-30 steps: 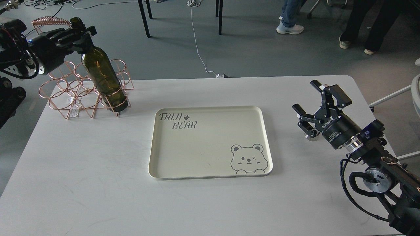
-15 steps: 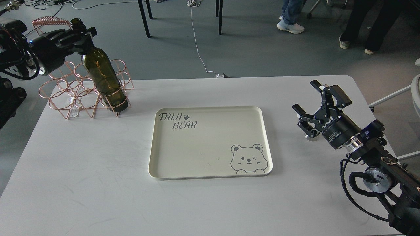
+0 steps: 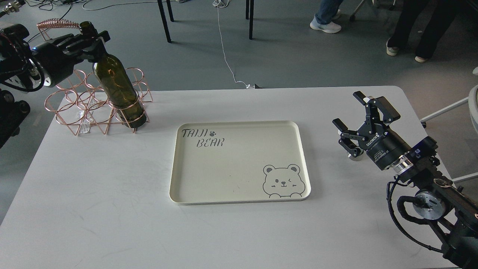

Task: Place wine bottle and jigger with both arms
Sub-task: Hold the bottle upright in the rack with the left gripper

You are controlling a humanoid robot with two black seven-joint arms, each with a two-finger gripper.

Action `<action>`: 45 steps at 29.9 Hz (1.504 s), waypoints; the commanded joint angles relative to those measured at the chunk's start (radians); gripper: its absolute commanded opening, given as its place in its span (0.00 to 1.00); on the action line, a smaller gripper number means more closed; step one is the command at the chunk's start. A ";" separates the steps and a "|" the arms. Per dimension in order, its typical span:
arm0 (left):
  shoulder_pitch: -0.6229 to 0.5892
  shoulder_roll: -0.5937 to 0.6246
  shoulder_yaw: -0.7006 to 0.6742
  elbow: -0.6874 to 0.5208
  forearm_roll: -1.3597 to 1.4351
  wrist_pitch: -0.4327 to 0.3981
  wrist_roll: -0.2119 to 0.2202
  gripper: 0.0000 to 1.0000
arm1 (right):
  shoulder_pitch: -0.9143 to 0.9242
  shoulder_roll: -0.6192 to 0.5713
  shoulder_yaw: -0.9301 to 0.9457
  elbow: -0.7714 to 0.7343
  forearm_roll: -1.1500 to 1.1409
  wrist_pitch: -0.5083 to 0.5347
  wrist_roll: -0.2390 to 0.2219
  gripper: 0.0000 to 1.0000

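Note:
The dark green wine bottle (image 3: 118, 91) stands tilted in the right-hand ring of a copper wire rack (image 3: 80, 108) at the table's back left. My left gripper (image 3: 89, 40) is closed around the bottle's neck, just under the mouth. My right gripper (image 3: 347, 109) is open at the table's right side, its fingers spread and pointing up and to the left. A small shiny piece of the jigger (image 3: 354, 157) shows on the table just below the gripper's lower finger. The rest of the jigger is hidden behind the gripper.
A cream tray (image 3: 179, 186) printed with a bear and "TAIJI BEAR" lies in the table's middle. A copper coil forms the rack's handle. Chair legs, a cable and people's feet are on the floor beyond the table.
The left arm has shifted very slightly, with the bottle still in the rack. The right arm has not moved. A person's foot moved in the background.

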 commanded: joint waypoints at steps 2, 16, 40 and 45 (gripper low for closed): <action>0.000 0.000 0.000 0.000 -0.003 -0.001 0.000 0.97 | 0.000 -0.002 0.000 -0.001 0.000 0.000 -0.001 0.99; -0.004 0.009 0.064 0.001 0.010 0.013 0.000 0.11 | 0.000 0.000 0.000 -0.001 0.000 0.000 -0.001 0.99; -0.012 0.006 0.061 0.003 -0.003 0.015 0.000 0.93 | 0.000 0.000 0.000 -0.001 0.000 0.000 0.001 0.99; -0.015 0.009 0.058 0.003 -0.004 0.015 0.000 0.94 | 0.000 0.000 0.002 -0.001 0.000 0.000 -0.001 0.99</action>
